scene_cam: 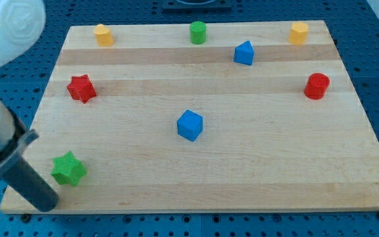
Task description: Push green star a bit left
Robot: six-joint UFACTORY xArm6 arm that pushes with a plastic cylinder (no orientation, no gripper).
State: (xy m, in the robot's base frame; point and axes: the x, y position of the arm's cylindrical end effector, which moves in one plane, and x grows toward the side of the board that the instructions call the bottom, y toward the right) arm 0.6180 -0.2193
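The green star (68, 168) lies near the bottom left corner of the wooden board (262, 164). My tip (47, 204) is the lower end of the dark rod that comes in from the view's left. It rests at the board's bottom left edge, just below and to the left of the green star, close to it; I cannot tell if it touches.
A red star (81, 88) sits at the left, a blue cube (189, 125) in the middle, a blue block (243, 53) upper right of centre. A yellow block (103, 34), green cylinder (197, 32) and yellow block (299, 32) line the top. A red cylinder (317, 86) is at the right.
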